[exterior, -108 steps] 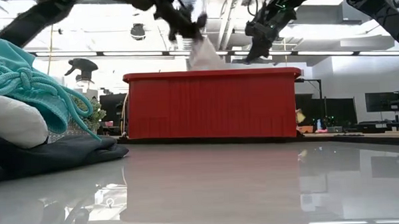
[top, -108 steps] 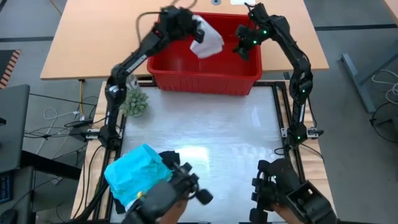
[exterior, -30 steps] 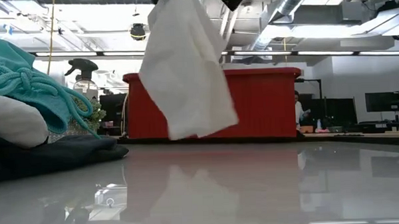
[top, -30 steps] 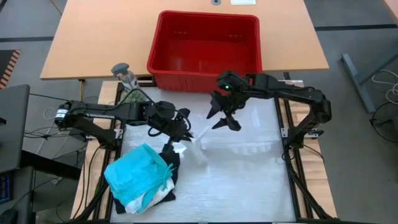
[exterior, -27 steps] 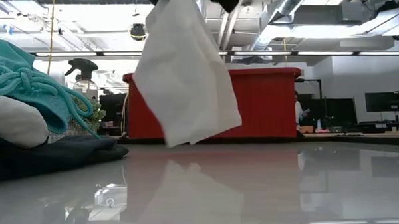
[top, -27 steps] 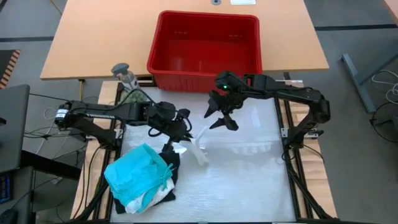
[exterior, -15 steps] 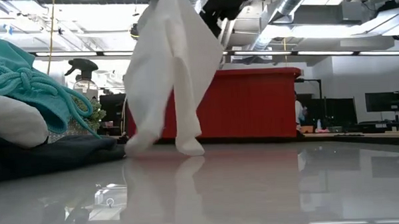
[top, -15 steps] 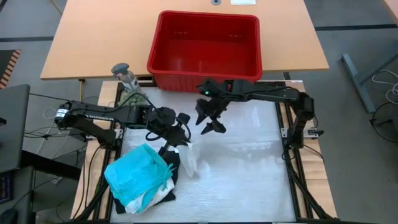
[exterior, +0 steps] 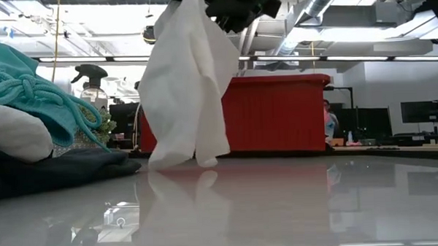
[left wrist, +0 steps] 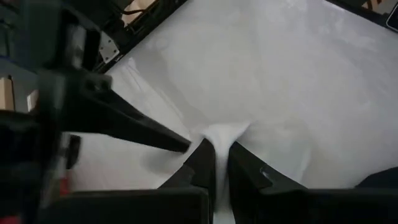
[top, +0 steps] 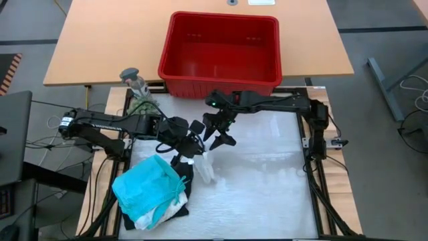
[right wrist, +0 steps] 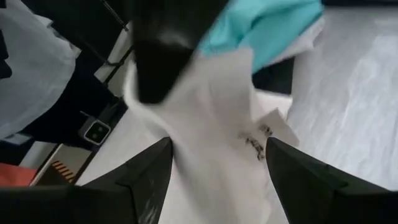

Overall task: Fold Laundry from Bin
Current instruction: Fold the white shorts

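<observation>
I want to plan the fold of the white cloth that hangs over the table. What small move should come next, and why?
Probably the right gripper should shut on the free upper edge of the white cloth. The left gripper pinches only one corner, so the cloth hangs bunched with its lower end on the table, and the right fingers stand open around it.

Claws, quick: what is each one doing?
Left claw: shut on the white cloth.
Right claw: open, holding nothing, beside the cloth.

A spray bottle (top: 134, 79) and a small green plant (top: 142, 106) stand at the white worktop (top: 267, 181) edge. A wooden table (top: 100, 40) lies beyond.
</observation>
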